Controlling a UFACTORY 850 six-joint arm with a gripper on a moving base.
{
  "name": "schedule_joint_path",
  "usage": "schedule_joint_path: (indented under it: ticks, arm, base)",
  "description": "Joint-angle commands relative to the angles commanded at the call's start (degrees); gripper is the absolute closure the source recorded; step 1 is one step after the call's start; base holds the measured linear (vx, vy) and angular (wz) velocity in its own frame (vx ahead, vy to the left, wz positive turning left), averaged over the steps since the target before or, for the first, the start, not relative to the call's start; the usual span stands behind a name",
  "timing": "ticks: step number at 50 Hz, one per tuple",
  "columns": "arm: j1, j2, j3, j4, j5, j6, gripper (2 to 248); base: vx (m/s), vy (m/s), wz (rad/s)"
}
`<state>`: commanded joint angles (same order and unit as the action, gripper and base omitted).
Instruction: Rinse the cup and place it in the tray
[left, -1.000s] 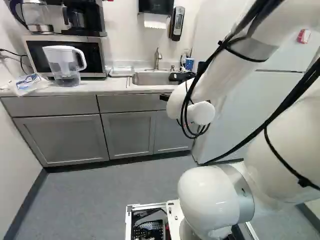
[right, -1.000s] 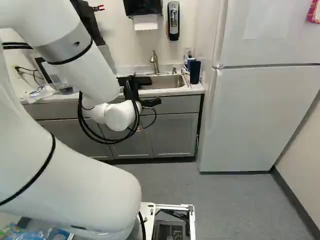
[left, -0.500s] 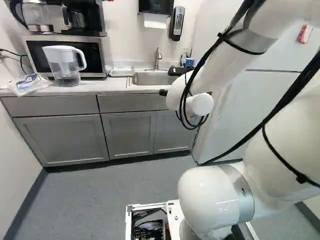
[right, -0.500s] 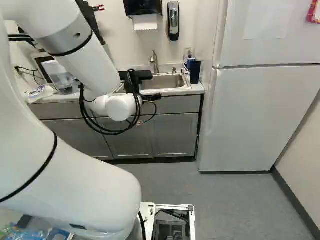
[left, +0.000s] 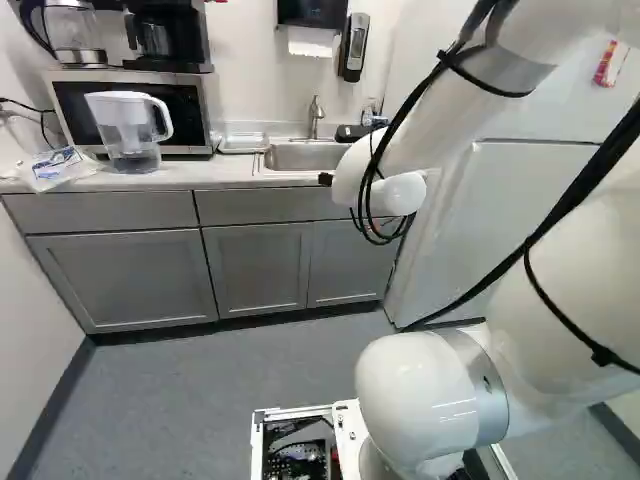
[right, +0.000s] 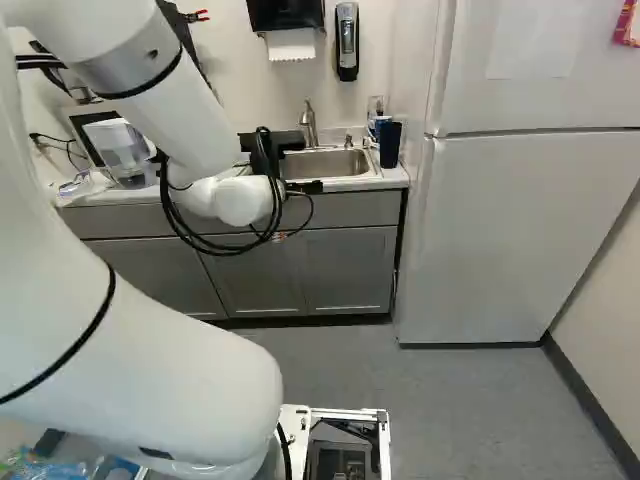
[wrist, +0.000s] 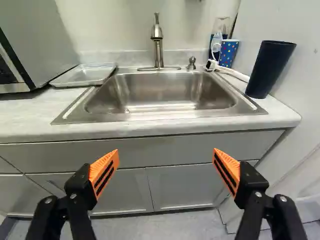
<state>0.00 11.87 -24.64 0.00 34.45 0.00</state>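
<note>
The gripper (wrist: 166, 151) is wide open and should approach the navy cup (wrist: 270, 69) slowly, then close gently around its middle.

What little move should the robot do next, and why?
Probably ease its jaws up toward the tall, dark-blue cup. They stand wide apart with nothing between them, and that cup stands on the counter beside the shiny steel sink.
</note>
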Motion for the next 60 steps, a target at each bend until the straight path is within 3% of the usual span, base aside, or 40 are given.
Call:
schedule_joint_path:
  ticks: [60]
  arm:
    - [0.1,1.9,-6.2,0.0,-11.9,0.0,3]
  base:
    - [0.0,0.0,0.0]
